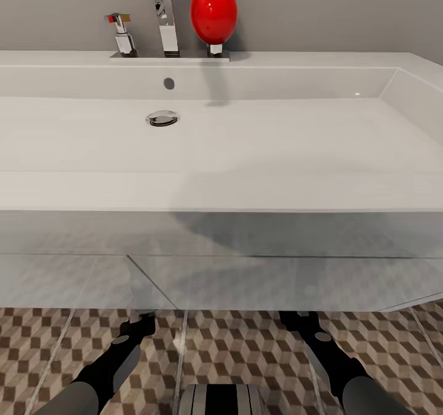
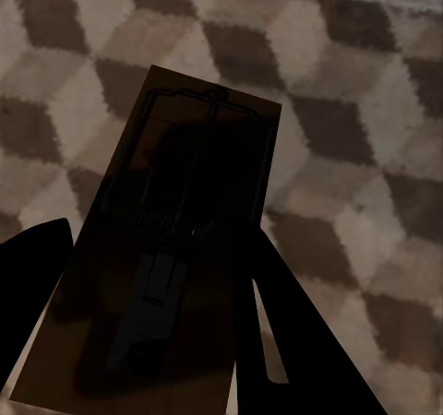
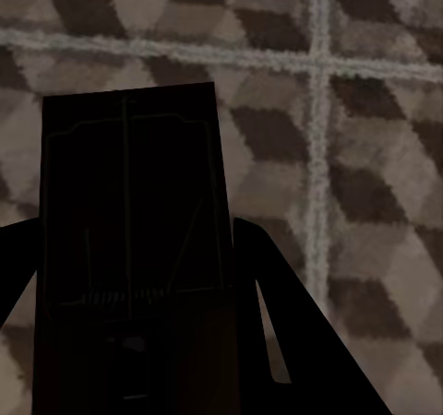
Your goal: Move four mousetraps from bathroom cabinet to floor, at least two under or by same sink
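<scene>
Both grippers hang low in front of the sink, under its front edge, the left gripper clamped on a trap and the right gripper on another trap, over the floor. Risk: released from up here, one could bounce or flip and skid away from the sink.

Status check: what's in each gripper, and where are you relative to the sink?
Left gripper shut on a mousetrap; right gripper shut on another mousetrap. Both over the bathroom floor, facing the bathroom sink. Nothing blocking.

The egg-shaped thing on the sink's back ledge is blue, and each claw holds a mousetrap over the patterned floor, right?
Not quite: the egg-shaped thing on the sink ledge is red, as the head view shows. The rest stands: the left claw and right claw each hold a mousetrap over the floor.
</scene>
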You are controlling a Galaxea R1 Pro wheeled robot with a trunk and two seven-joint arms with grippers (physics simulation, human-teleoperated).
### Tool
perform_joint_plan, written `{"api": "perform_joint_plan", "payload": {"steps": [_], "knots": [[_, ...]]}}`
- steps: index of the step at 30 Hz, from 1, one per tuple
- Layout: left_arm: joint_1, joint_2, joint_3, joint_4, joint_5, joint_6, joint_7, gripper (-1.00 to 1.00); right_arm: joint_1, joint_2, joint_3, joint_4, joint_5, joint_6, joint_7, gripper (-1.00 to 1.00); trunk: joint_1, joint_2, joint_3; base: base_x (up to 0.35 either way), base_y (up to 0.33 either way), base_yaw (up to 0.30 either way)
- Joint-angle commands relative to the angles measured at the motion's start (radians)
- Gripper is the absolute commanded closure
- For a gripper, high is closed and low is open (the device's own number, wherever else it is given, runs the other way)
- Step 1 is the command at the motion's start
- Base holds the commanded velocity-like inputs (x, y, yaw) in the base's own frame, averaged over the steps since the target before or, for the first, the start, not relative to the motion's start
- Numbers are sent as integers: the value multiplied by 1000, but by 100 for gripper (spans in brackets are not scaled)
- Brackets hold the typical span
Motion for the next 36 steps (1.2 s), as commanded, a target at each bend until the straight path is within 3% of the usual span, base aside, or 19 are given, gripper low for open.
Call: {"api": "perform_joint_plan", "payload": {"steps": [1,20,29,36], "knots": [[0,1,-9,-1,9,-1,7,100,0,-1,3,1,0,0,-1,100,0,0,-1,0,0,0],[0,-11,-9,-1,6,0,9,100,0,-1,1,1,-2,-2,2,100,0,0,-1,0,0,0],[0,-11,-9,-1,6,1,9,100,1,-1,1,2,-2,-3,2,100,4,-2,-35,0,0,0],[0,-11,-9,-1,6,-3,9,100,2,-1,2,19,-1,-6,2,100,4,-2,-35,0,0,0]]}}
